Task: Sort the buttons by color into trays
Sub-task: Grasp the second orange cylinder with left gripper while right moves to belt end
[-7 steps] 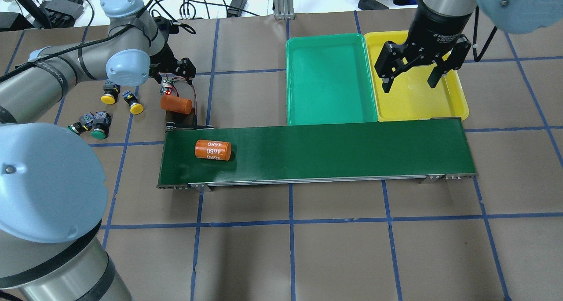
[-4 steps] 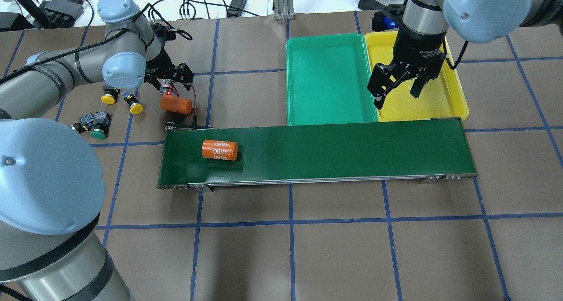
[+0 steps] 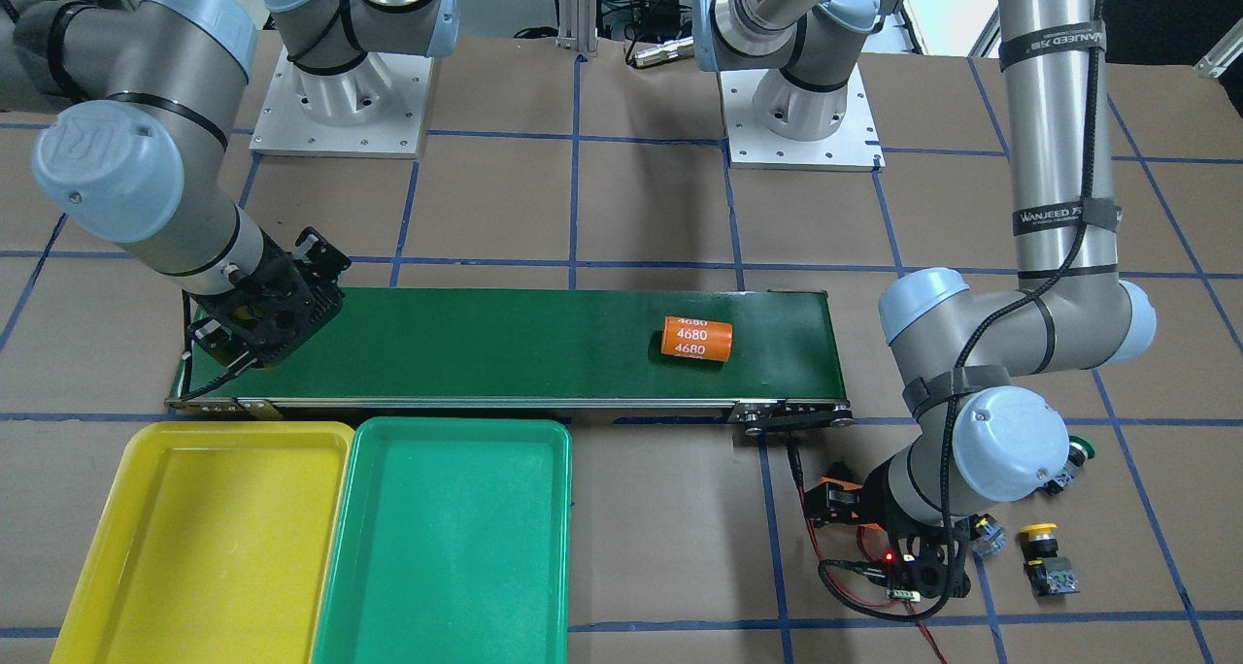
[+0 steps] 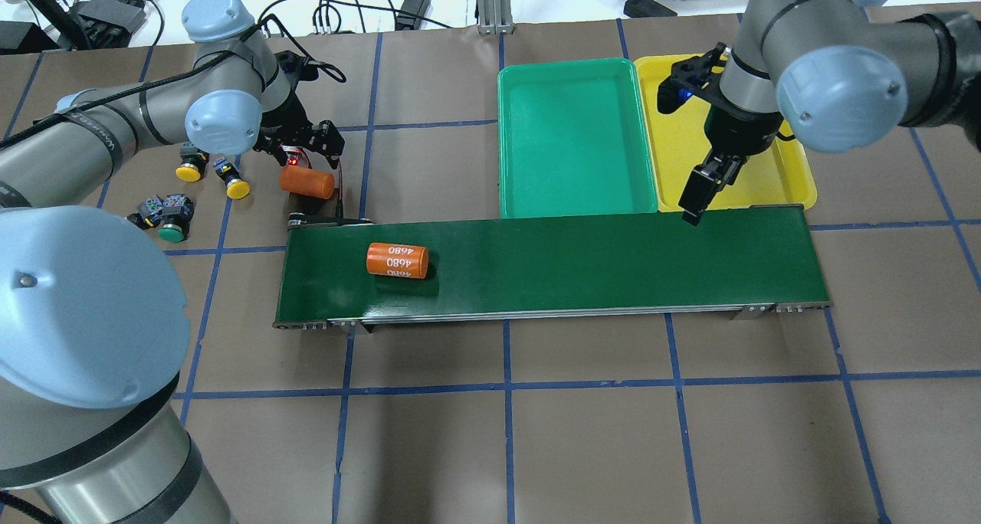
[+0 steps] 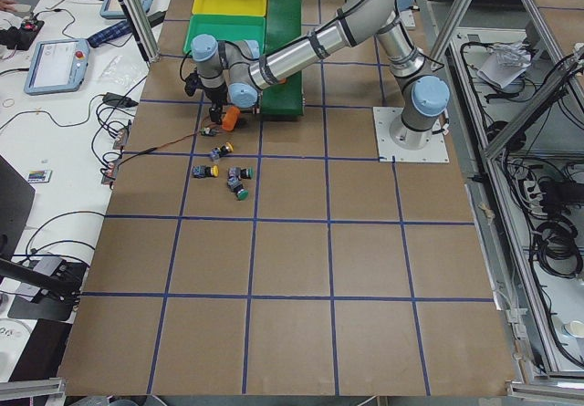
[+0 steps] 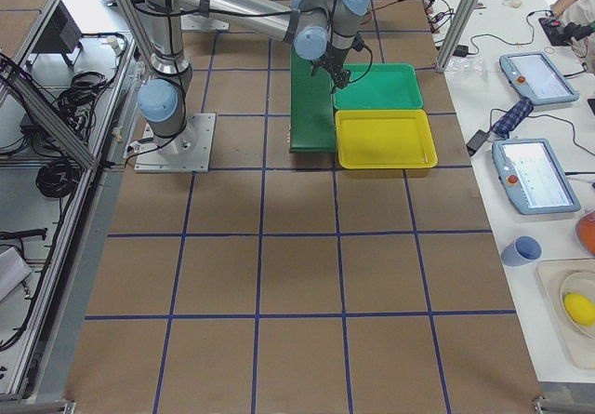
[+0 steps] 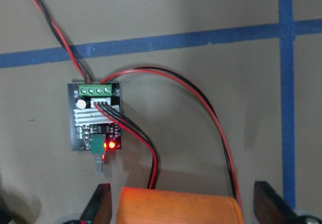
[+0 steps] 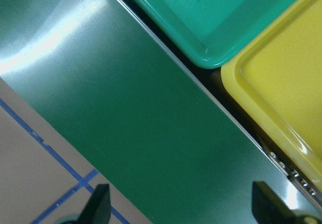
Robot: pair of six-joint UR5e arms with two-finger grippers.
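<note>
Two yellow-capped buttons [image 4: 188, 171] [image 4: 234, 186] and two green-capped buttons [image 4: 172, 230] [image 4: 141, 220] lie on the table at the far left. My left gripper [image 4: 308, 155] is open. In the left wrist view [image 7: 183, 204] its fingers straddle an orange cylinder [image 7: 178, 209] that lies off the belt, to the right of the buttons. My right gripper [image 4: 701, 196] is open and empty [image 8: 182, 206], well above the back edge of the belt where the green tray [image 4: 575, 137] and the yellow tray [image 4: 789, 183] meet. Both trays hold nothing.
A long dark green conveyor belt [image 4: 575, 263] runs across the middle, with an orange cylinder marked 4680 [image 4: 396, 260] on its left part. A small controller board [image 7: 95, 123] with a lit red LED and red and black wires lies beside my left gripper.
My right gripper has swung down from over the yellow tray to above the belt's back edge and turned. The 4680 cylinder has travelled right along the belt. My left gripper shifted slightly over the other cylinder.
</note>
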